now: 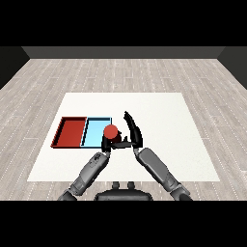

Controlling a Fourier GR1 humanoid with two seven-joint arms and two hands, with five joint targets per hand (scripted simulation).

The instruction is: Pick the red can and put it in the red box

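Note:
The red can (110,130) stands upright at the right edge of the light blue tray (95,130). My left hand (105,144) is at the can's near side, with its fingers curled round the lower part and hiding it. My right hand (133,131) is just right of the can and apart from it. Its fingers are straight and point away from me, and its thumb reaches left toward the can. The red tray (70,131) lies to the left of the blue one, with nothing in it.
The two trays lie side by side on the left part of the white table (164,120). Bare table stretches to the right of and beyond my hands. A grey wooden floor surrounds the table.

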